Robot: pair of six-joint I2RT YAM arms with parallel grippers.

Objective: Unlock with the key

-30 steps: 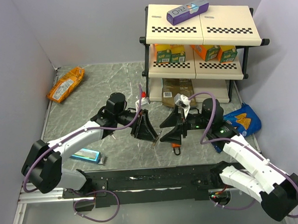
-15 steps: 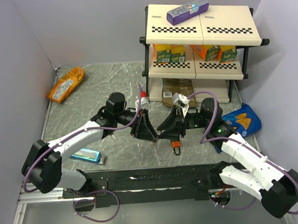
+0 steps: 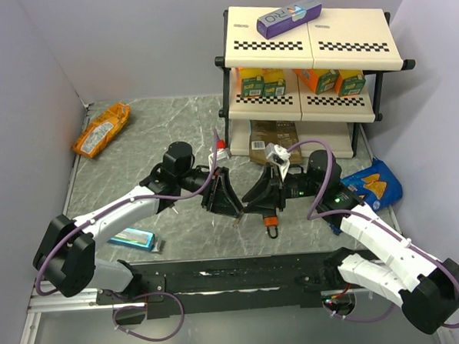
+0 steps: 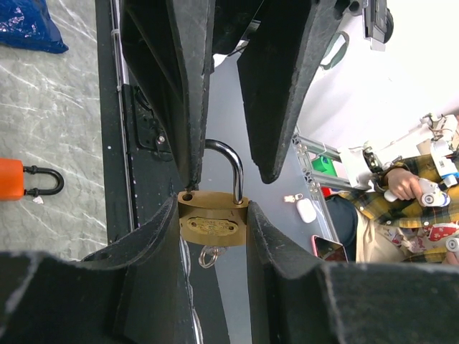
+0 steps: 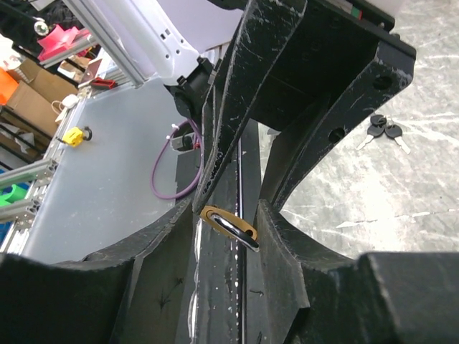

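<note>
My left gripper [image 4: 213, 215] is shut on the body of a brass padlock [image 4: 213, 221], held above the table's front edge. The lock's silvery shackle [image 4: 228, 165] has one leg out of its hole. A small silvery ring [image 4: 209, 256] hangs under the body. My right gripper [image 5: 229, 215] faces the left one, and its fingers [image 4: 272, 86] close on the shackle [image 5: 237, 233] from both sides. In the top view the two grippers meet tip to tip [image 3: 245, 210]. The key [image 5: 380, 130], a bunch with black heads, lies loose on the grey table.
An orange-red padlock [image 3: 270, 221] with a black shackle lies just below the right gripper. A shelf rack [image 3: 311, 106] of cartons stands behind. A blue bag [image 3: 372, 184] lies at the right, an orange bag [image 3: 102, 128] at the far left, and a blue packet [image 3: 133, 239] by the left arm.
My right gripper has narrowed its jaws onto the padlock's shackle. The left arm and the padlock have stayed put.
</note>
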